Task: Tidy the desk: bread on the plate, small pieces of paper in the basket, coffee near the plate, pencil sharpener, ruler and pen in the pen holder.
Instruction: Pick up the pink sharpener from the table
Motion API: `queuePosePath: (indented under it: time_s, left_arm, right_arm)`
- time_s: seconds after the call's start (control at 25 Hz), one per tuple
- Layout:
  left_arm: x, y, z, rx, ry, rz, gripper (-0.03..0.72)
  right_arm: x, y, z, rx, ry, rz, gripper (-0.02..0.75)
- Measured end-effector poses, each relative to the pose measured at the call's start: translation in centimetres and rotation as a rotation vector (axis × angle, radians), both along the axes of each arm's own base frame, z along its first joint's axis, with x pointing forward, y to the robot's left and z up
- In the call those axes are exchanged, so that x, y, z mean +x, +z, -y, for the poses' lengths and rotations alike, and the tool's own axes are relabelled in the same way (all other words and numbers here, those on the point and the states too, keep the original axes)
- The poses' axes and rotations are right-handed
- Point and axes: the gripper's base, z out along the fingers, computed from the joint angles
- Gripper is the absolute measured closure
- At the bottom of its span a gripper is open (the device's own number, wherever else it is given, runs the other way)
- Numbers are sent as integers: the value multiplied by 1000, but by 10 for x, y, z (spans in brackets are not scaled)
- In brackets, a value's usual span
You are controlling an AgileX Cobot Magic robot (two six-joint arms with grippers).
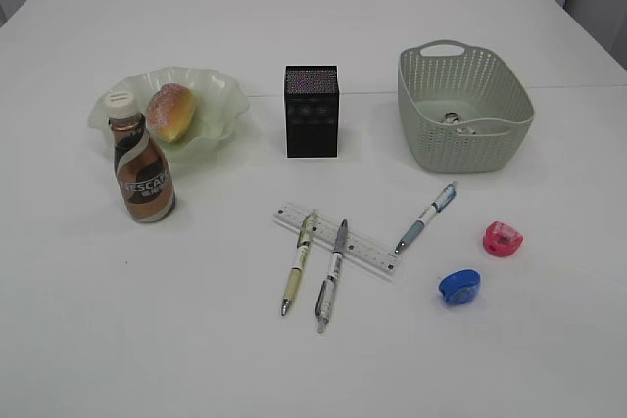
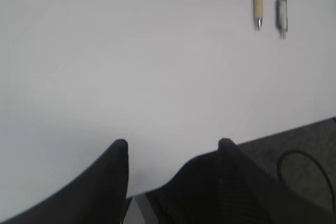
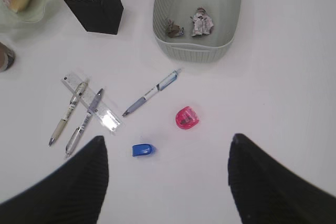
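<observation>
We are seeing the white table (image 1: 313, 36) taking up most of the view. The green basket (image 1: 464, 110) is sitting back right, with two crumpled paper pieces (image 3: 202, 23) lying inside. The pale plate (image 1: 211, 105) is sitting back left, holding the bread (image 1: 170, 112). The coffee bottle (image 1: 142, 165) is standing upright just in front of the plate. The black pen holder (image 1: 312, 111) is standing between plate and basket. The clear ruler (image 1: 338, 240) is lying in front of it, with two pens (image 1: 299, 263) lying across it; a third pen (image 1: 427, 216) is lying to the right. The red sharpener (image 1: 503, 238) and blue sharpener (image 1: 459, 287) are sitting near each other, front right. The left gripper (image 2: 173, 145) is hanging over the table edge, jaws apart, holding nothing. The right gripper (image 3: 168, 142) is hovering high, jaws wide, holding nothing.
</observation>
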Motion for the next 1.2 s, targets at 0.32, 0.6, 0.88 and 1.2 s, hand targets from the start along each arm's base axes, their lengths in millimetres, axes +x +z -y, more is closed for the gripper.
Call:
queuePosePath:
  time_s: [0.32,0.6,0.88,1.2]
  left_arm:
    - [-17,-7,-3,56,-42,-179,297]
    - [-24,-4,-11,118,-40,-151,299]
    - [-35,2,-16,128,-37,-93,299]
    - [-53,11,-20,105,-33,0,300]
  right_arm:
    - [2,-14,0,24,-30,-55,185]
    - [-5,-17,0,28,-39,-61,185]
    - [-14,-11,1,31,-39,-30,185]
    - [-14,-11,1,31,-39,-30,185]
